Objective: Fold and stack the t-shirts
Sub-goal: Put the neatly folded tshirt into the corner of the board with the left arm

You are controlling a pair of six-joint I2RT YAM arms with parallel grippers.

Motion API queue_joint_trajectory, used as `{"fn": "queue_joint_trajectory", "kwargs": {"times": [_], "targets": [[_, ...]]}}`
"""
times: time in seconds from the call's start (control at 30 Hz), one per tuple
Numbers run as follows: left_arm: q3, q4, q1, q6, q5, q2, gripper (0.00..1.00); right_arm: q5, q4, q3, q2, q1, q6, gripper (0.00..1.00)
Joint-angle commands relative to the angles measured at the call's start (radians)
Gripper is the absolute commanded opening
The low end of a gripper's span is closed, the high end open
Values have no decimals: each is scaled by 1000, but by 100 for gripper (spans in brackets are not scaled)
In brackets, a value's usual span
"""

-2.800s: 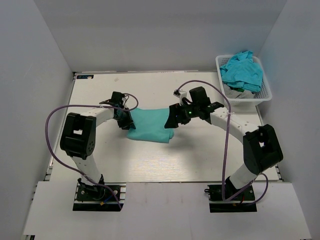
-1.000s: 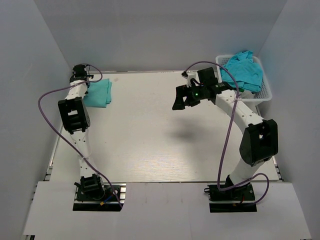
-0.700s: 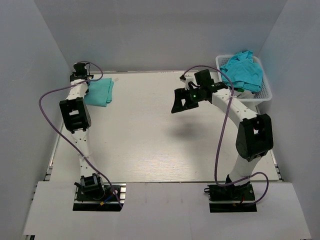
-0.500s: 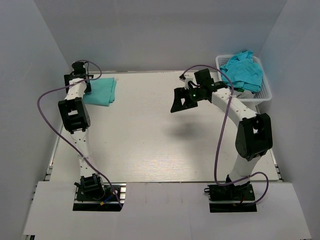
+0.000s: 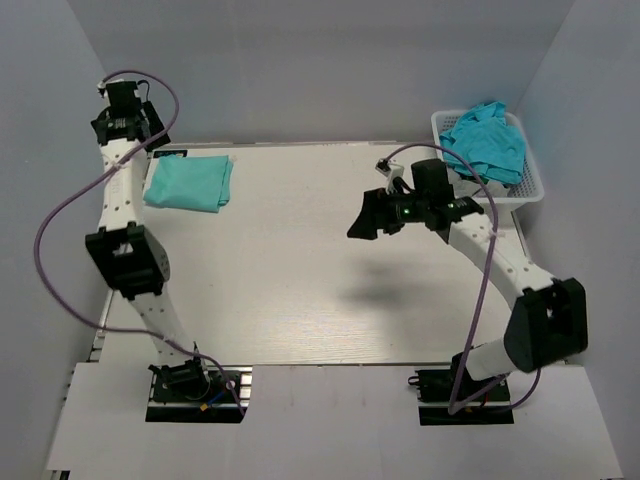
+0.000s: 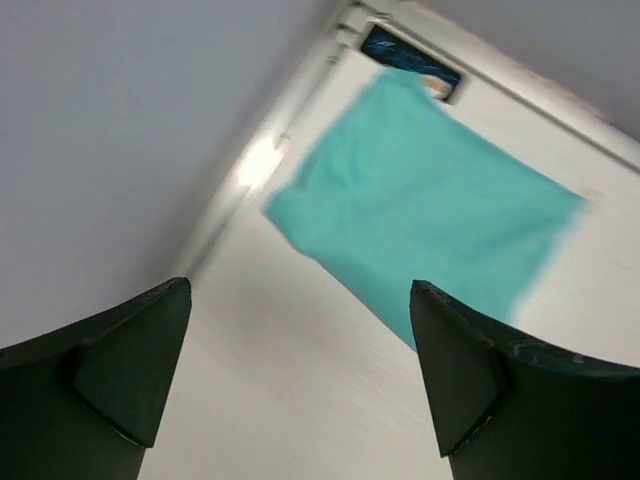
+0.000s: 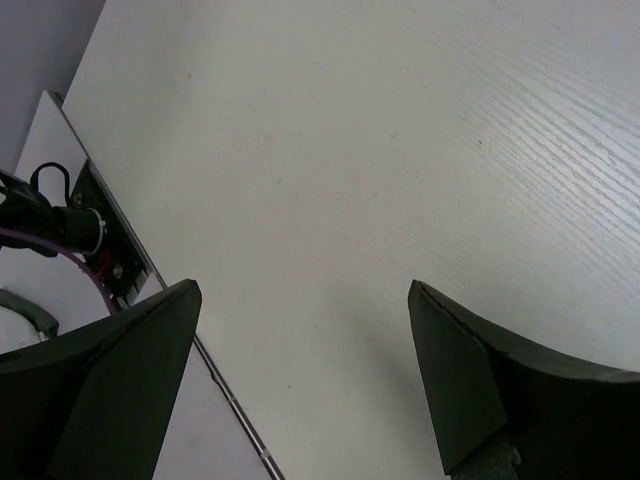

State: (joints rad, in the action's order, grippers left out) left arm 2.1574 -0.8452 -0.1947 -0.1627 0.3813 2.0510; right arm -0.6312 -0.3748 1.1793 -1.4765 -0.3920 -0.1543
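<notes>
Top external view: one folded t-shirt lies flat on the table at about 10 o'clock, near the far left corner. It is a neat teal rectangle and nothing is touching it. More t-shirts sit in a crumpled heap in the white basket at about 2 o'clock. They poke up over the rim.

I think these shirts are very light, thin and floppy. They will bend and sag as soon as they are lifted, and they will not break. The heap looks tangled, so one shirt may drag another out with it. To me the best place to pinch is a loose bit at the top of the heap, like an edge or a sleeve. Once a shirt is spread on the table, the two shoulder corners look like good spots to hold.

Left fingers are spread wide apart and hold nothing. They hang high over the folded shirt, well apart from it, and look down on it from about 11 o'clock.

Right fingers are also spread wide and hold nothing. They hover over bare table, a little toward 2 o'clock from the middle, near the basket but not over it.
</notes>
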Motion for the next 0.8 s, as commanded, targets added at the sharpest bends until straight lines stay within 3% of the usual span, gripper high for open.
{"fn": "queue_joint_trajectory", "kwargs": {"times": [0.0,0.07,0.1,0.13,0.2,0.27,0.37,0.47,0.77], "targets": [[-179,-92,44,-185,-238,-197,100,48,131,-87,135,7,-56,90],[-331,-51,113,-234,-289,-384,100,70,140,-159,166,7,-71,90],[-526,4,138,-235,-335,-464,100,88,158,-177,215,5,-102,90],[-624,140,162,-235,-387,-545,100,100,174,-199,226,5,-111,90],[-857,236,227,-248,-534,-774,100,161,191,-280,287,7,-145,90],[-1032,305,270,-273,-617,-942,100,214,209,-355,352,7,-168,90],[-1174,305,291,-313,-643,-1055,100,292,235,-438,436,7,-195,90],[-1203,305,301,-313,-624,-1137,100,360,266,-494,497,7,-225,90],[-1188,327,310,-294,-645,-1077,100,363,343,-520,542,5,-260,90]]}}
